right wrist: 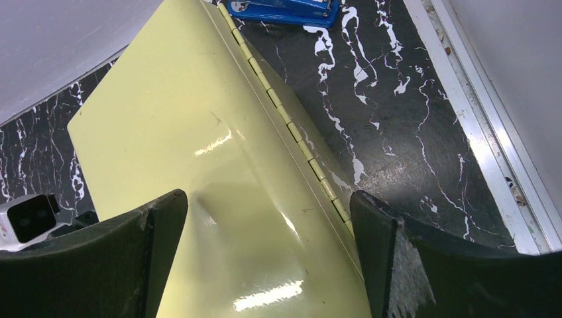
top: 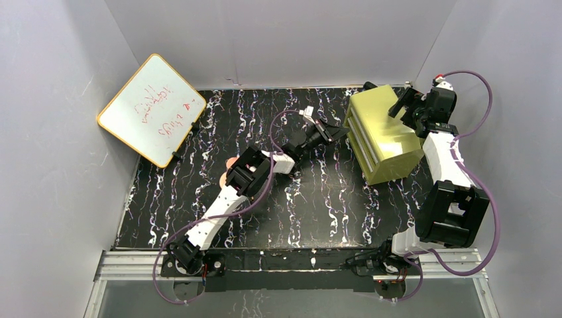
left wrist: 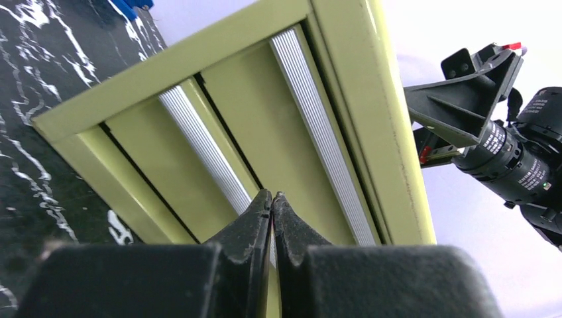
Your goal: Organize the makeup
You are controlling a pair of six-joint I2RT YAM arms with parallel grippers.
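At drawer box (top: pixel 384 136), left jaws pressed together, right jaws spread, pink disc (top: pixel 229 161) well apart

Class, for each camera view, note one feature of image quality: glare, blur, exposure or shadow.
Right wrist: bright glare streaks on the glossy drawer box; the right gripper has soft, dark jaws. Left wrist: the left gripper, jaws closed, is blurred up close; the wall washes out white. Top external: even, soft light, no hard shadows.
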